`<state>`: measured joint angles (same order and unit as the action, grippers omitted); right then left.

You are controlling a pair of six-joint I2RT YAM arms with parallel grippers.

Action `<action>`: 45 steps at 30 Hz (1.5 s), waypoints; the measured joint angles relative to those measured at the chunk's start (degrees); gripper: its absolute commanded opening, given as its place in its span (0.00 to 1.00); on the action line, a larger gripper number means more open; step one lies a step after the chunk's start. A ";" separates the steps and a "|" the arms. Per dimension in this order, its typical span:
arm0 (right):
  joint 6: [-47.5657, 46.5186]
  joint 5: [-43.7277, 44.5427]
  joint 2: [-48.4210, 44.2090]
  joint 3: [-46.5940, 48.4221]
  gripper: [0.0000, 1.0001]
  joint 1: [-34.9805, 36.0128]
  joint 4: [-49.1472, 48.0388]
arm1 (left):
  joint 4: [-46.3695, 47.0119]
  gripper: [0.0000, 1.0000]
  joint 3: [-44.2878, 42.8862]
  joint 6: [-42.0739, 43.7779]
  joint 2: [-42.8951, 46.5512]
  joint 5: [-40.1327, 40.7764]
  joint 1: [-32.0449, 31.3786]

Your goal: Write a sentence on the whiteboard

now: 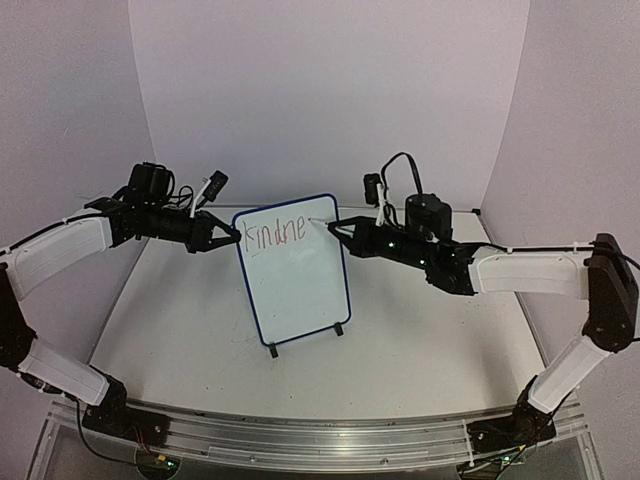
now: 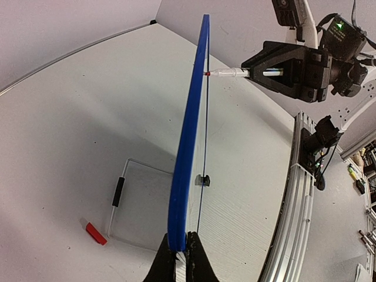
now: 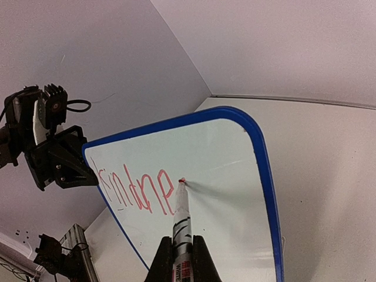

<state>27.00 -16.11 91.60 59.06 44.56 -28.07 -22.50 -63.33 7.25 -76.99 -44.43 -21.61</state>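
Note:
The whiteboard (image 1: 297,285) stands upright on two black feet in the middle of the table, its blue frame seen edge-on in the left wrist view (image 2: 187,158). Red letters of the sentence (image 1: 275,236) reading "kindne" run along its top line (image 3: 138,189). My left gripper (image 1: 232,238) is shut on the board's upper left edge (image 2: 183,247). My right gripper (image 1: 335,228) is shut on a red marker (image 3: 183,218). The marker's tip (image 3: 181,181) touches the board just right of the last letter.
A red marker cap (image 2: 96,233) lies on the table behind the board, next to the board's wire stand (image 2: 118,191). An aluminium rail (image 1: 320,440) runs along the near table edge. Pale walls close in the back and sides.

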 measured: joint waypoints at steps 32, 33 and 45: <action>-0.19 0.17 -1.31 -4.43 0.00 0.00 0.75 | 0.00 0.00 -0.07 -0.08 -0.02 0.13 -0.11; -0.23 -0.10 -1.30 -4.43 0.00 0.00 1.08 | 0.00 0.00 -0.07 -0.07 -0.02 0.12 -0.11; -0.59 -3.45 0.46 -3.03 0.00 0.42 2.91 | 0.00 0.00 -0.07 -0.04 -0.02 0.16 -0.22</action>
<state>26.42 -19.56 92.06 56.03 44.98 -25.16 -22.50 -63.40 7.20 -77.01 -44.27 -21.82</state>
